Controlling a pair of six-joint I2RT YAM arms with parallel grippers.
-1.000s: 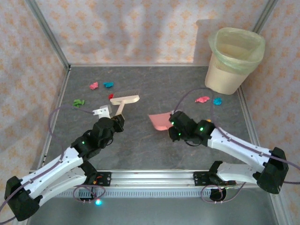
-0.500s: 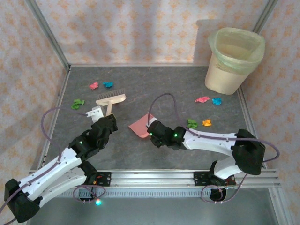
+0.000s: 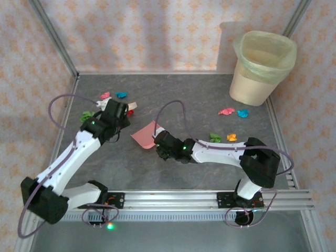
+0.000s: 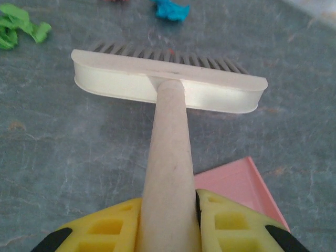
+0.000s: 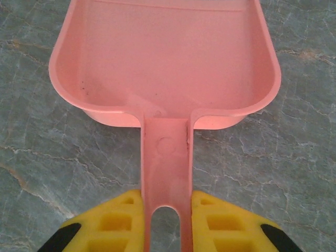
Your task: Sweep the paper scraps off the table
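backdrop notes, nothing fancy:
- walls (image 3: pixel 157 37) on three sides, pale peach-orange, repeating floral print, wallpaper look
- aluminium posts (image 3: pixel 52 39) slanting up at both far corners, thin metal strips along wall bottoms
- table (image 3: pixel 184 100) dark grey, stone pattern, pale veins pretty obvious in wrist views
- ribbed aluminium rail (image 3: pixel 173 197) running across near edge
- cream bin (image 3: pixel 260 79) with pale green liner, far right corner, soft shadow (image 3: pixel 228 42) thrown on back wall beside it
- light soft and even, slightly brighter patch mid back wall
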